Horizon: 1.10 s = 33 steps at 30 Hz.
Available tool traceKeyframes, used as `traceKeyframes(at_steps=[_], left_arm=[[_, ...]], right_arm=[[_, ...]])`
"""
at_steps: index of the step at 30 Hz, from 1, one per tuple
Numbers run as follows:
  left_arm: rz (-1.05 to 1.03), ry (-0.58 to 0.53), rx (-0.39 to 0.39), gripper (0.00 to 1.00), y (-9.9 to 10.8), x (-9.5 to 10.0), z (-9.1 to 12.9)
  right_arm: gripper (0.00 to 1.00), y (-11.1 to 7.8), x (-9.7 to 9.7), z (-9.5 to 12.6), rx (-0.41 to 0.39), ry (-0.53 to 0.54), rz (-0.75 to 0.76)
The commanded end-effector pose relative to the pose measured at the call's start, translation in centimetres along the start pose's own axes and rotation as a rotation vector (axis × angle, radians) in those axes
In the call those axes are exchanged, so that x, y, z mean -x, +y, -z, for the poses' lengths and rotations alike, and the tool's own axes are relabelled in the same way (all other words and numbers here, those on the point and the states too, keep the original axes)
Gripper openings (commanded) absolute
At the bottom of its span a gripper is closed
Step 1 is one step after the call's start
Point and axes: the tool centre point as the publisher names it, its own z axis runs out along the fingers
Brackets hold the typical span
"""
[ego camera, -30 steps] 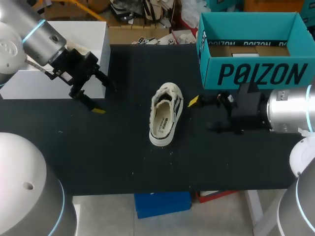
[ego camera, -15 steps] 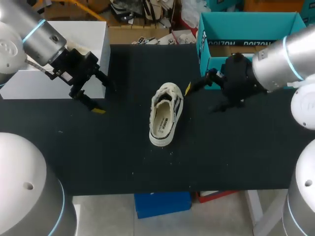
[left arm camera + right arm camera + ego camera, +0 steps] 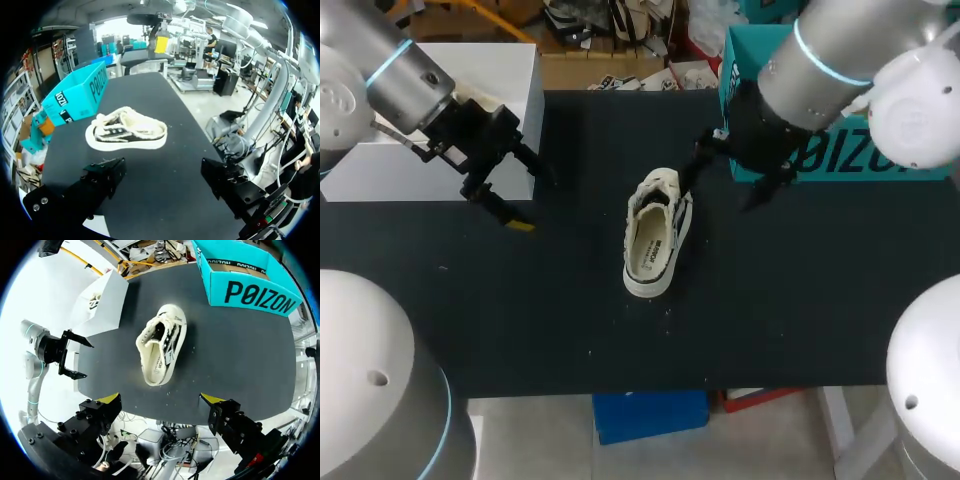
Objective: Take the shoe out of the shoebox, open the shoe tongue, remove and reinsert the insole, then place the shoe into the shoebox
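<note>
At the black bench's (image 3: 550,320) left edge the left tool (image 3: 525,195) hangs wide open and empty, well apart from the cream fleece-trimmed slip-on shoe (image 3: 656,232) lying mid-bench. The right tool (image 3: 725,185), spread wide and empty, hovers by the shoe's far end. The teal cardboard shoebox (image 3: 745,60) sits at the far right corner. From overhead the right arm hides its inside, and the right wrist view shows its printed wall.

Shoe (image 3: 655,240) fuzzy cream fabric; shoebox (image 3: 250,292) matt teal cardboard; table (image 3: 570,300) matt black.
</note>
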Motion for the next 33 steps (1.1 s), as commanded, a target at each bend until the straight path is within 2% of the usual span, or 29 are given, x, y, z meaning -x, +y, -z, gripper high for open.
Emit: traceKeyframes(at_steps=[1, 10, 12, 15, 18, 20, 22, 24, 28, 33], left_arm=[[0.000, 0.001, 0.003, 1.00, 0.0, 0.0, 0.0], [0.000, 0.001, 0.003, 1.00, 0.0, 0.0, 0.0], [0.000, 0.001, 0.003, 1.00, 0.0, 0.0, 0.0], [0.000, 0.001, 0.003, 1.00, 0.0, 0.0, 0.0], [0.000, 0.001, 0.003, 1.00, 0.0, 0.0, 0.0], [0.000, 0.001, 0.003, 1.00, 0.0, 0.0, 0.0], [0.000, 0.001, 0.003, 1.00, 0.0, 0.0, 0.0], [0.000, 0.001, 0.003, 1.00, 0.0, 0.0, 0.0], [0.000, 0.001, 0.003, 1.00, 0.0, 0.0, 0.0], [0.000, 0.001, 0.003, 1.00, 0.0, 0.0, 0.0]], right_arm=[[1.00, 1.5, -0.9, -1.1, -0.102, -0.589, 0.023], [1.00, 2.6, -1.1, -3.7, -0.102, -0.607, -0.032], [0.86, 2.8, -1.3, -4.1, -0.101, -0.607, -0.034], [0.85, 3.3, -1.3, -4.9, -0.097, -0.601, -0.038], [0.76, 3.5, -1.2, -5.7, -0.098, -0.594, -0.041], [0.82, 3.6, -0.9, -6.2, -0.100, -0.589, -0.046], [0.80, 3.8, -0.8, -6.6, -0.103, -0.586, -0.050], [0.88, 4.0, -0.5, -7.0, -0.104, -0.586, -0.050], [0.78, 4.6, 0.2, -7.5, -0.097, -0.585, -0.057], [0.78, 5.3, 0.7, -8.3, -0.078, -0.578, -0.072]])
